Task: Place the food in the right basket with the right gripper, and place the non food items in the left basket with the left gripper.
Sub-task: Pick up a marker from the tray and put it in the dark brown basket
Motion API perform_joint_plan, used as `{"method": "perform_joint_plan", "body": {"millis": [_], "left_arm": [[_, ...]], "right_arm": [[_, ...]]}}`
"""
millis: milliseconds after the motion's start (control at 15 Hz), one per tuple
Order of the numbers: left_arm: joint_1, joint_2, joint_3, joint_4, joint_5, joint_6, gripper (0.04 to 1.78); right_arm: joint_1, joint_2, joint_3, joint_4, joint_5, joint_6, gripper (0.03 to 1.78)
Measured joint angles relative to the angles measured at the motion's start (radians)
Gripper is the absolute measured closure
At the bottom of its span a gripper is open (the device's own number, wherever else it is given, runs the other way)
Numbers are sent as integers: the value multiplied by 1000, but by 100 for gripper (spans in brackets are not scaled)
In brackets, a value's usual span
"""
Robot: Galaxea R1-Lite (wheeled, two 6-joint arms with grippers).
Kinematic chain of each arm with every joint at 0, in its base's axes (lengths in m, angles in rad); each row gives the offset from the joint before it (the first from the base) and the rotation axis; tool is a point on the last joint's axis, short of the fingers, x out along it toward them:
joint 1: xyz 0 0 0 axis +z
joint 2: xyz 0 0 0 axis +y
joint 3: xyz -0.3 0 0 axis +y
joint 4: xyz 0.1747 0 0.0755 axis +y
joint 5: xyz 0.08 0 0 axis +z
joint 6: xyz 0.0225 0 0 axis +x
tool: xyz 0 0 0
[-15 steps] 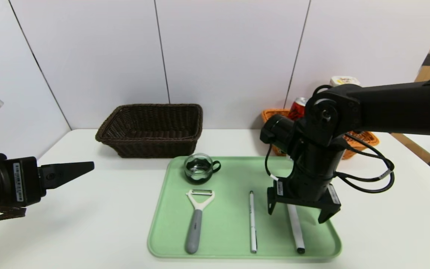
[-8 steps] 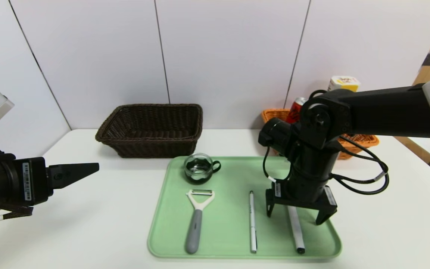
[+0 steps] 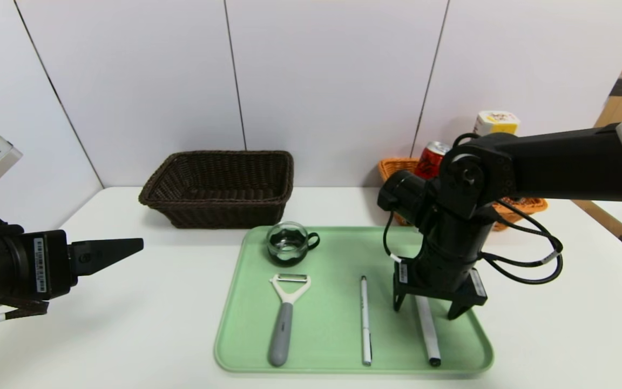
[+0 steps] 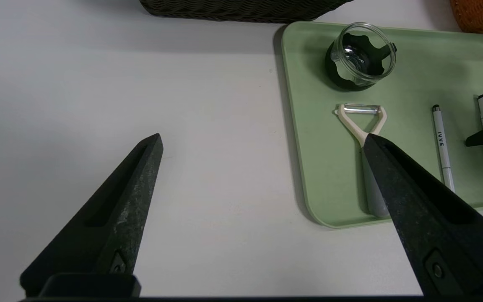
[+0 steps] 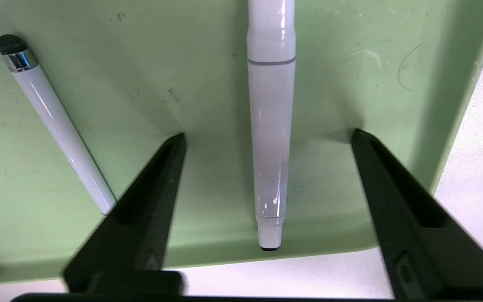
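The right gripper [image 3: 428,309] stands open astride the marker [image 3: 428,330] near the tray's [image 3: 246,324] right edge, fingertips on the tray, nothing clamped. The left gripper [image 4: 262,140] hovers wide open, empty, off the tray's left edge.

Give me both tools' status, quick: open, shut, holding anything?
Left tool: open, holding nothing, above the table left of the tray.
Right tool: open, straddling the marker on the tray, not gripping it.
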Motion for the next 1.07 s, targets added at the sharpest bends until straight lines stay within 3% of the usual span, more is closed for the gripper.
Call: {"method": "perform_joint_plan", "body": {"millis": [333,400,467,667,800,933,1067], "left_arm": [[0,-1,0,3,0,0,13],[0,-2,0,4,0,-1,13],[0,-3,0,5,0,-1,13],[0,-9,0,4,1,-1,13],[0,-14,0,7,1,-1,13],[0,-16,3,8,2,-1,13],[0,-18,4,5,2,-1,13]], "right_arm": [[-1,-2,5,1,1,1,108],[-1,-3,6,1,1,1,148],[-1,-4,6,2,1,1,166],[-1,-15,4,-4,1,5,166],[1,-42,4,-61,4,7,166],[17,-96,2,-173,6,3,166],[48,-162,1,-348,5,-7,166]]}}
